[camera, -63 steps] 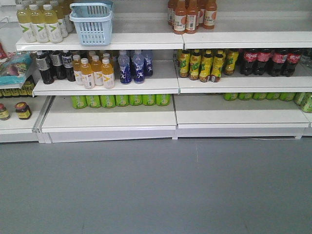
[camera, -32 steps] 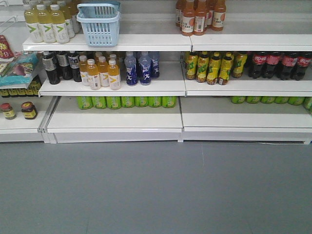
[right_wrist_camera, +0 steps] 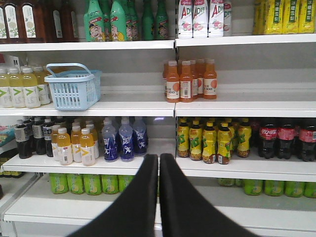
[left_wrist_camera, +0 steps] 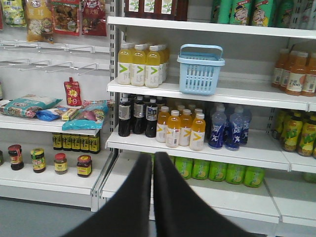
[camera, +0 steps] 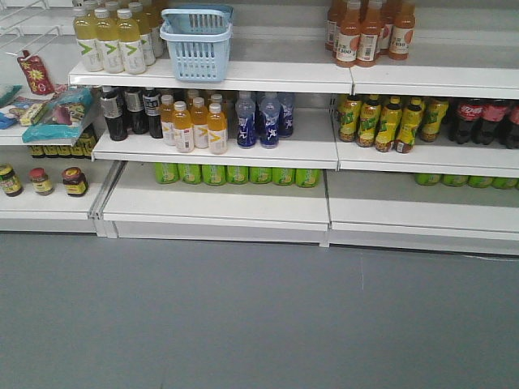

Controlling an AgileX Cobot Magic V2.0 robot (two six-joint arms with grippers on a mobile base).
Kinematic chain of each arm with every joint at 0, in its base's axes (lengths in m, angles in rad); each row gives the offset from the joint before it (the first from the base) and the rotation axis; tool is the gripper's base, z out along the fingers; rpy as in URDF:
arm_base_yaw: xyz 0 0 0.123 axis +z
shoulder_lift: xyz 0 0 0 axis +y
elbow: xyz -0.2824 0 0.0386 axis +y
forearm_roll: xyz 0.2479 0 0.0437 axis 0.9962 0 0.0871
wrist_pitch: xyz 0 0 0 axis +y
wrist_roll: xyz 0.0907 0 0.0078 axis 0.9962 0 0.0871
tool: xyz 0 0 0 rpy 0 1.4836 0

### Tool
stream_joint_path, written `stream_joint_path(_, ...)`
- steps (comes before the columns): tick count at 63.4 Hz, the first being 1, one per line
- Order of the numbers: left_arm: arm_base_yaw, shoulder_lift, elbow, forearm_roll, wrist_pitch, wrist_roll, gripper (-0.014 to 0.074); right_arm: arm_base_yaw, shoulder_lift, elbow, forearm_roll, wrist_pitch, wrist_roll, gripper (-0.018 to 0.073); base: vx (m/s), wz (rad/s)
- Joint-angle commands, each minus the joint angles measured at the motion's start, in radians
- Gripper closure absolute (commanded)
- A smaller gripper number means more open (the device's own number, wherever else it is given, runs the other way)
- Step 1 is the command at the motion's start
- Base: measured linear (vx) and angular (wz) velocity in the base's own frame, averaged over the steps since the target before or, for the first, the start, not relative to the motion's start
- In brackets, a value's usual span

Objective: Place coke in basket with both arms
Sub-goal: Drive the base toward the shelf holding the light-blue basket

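No coke can shows in any view. The light blue basket (camera: 196, 44) stands on the top white shelf, left of centre; it also appears in the left wrist view as the basket (left_wrist_camera: 200, 69) and in the right wrist view as the basket (right_wrist_camera: 74, 86). My left gripper (left_wrist_camera: 152, 156) is shut with nothing between its black fingers, well short of the shelves. My right gripper (right_wrist_camera: 159, 157) is likewise shut and empty, pointing at the middle shelf. Neither arm appears in the front view.
Dark cola bottles with red labels (right_wrist_camera: 284, 138) stand on the middle shelf at right. Orange drink bottles (right_wrist_camera: 187, 81), yellow-green bottles (camera: 109, 40), blue bottles (camera: 263, 121) and green cans (camera: 235, 174) fill the shelves. Jars (left_wrist_camera: 59, 163) sit lower left. Grey floor (camera: 243, 324) lies in front.
The whole shelf scene has slid to the right in the front view, bringing more of the left-hand shelving with jars and packets into sight. The basket stays on its shelf.
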Motion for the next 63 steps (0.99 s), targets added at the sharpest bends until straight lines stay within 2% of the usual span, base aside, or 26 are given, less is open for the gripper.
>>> stream_joint_path(1,-0.006,-0.021,0.006,-0.003,-0.061,-0.009,0.0603,-0.002,-0.015,0.014,-0.01,-0.077,-0.002,0.0564,0.1,0.11)
stream_joint_path(63,-0.006,-0.021,0.006,-0.003,-0.061,-0.009,0.0603,-0.002,-0.015,0.014,-0.01,-0.075,-0.002,0.0564,0.14,-0.02)
